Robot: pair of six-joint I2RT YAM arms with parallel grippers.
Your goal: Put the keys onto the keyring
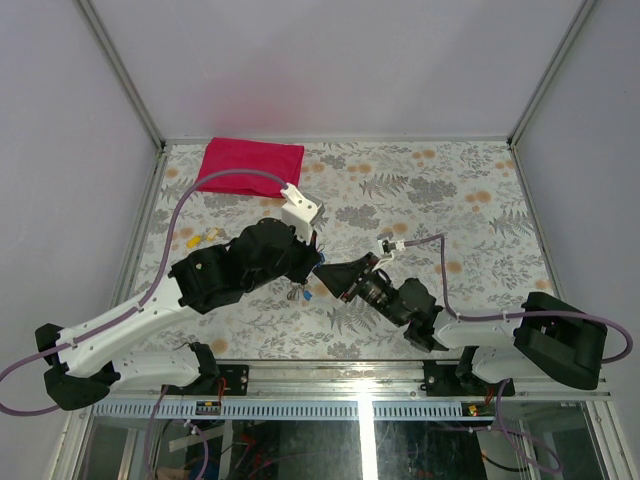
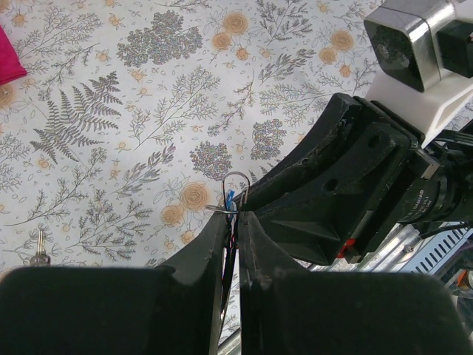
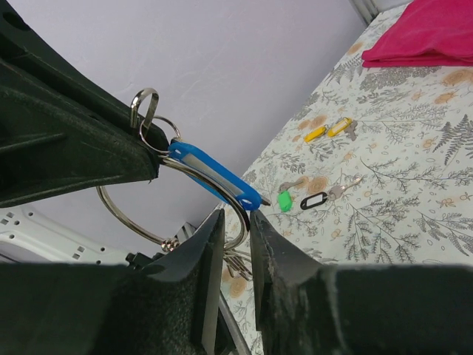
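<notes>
The keyring (image 3: 151, 122), silver wire rings looped together, is held above the table between both grippers. My left gripper (image 2: 236, 216) is shut on its small rings; its black fingers fill the upper left of the right wrist view. My right gripper (image 3: 238, 216) is partly open around the ring's large wire loop (image 3: 118, 211). A bright blue plastic piece (image 3: 214, 174) hangs on that loop, and metal key blades (image 3: 238, 262) dangle below. In the top view both grippers (image 1: 312, 262) (image 1: 323, 270) meet at the table's middle, with the blue piece (image 1: 311, 296) just under them.
A green tag (image 3: 284, 200), a dark oval clip (image 3: 314, 200) with a small silver key (image 3: 344, 190), and two yellow tags (image 3: 327, 130) lie on the floral table. A pink cloth (image 1: 250, 165) lies at the back left. One loose key (image 2: 38, 248) lies by the left gripper.
</notes>
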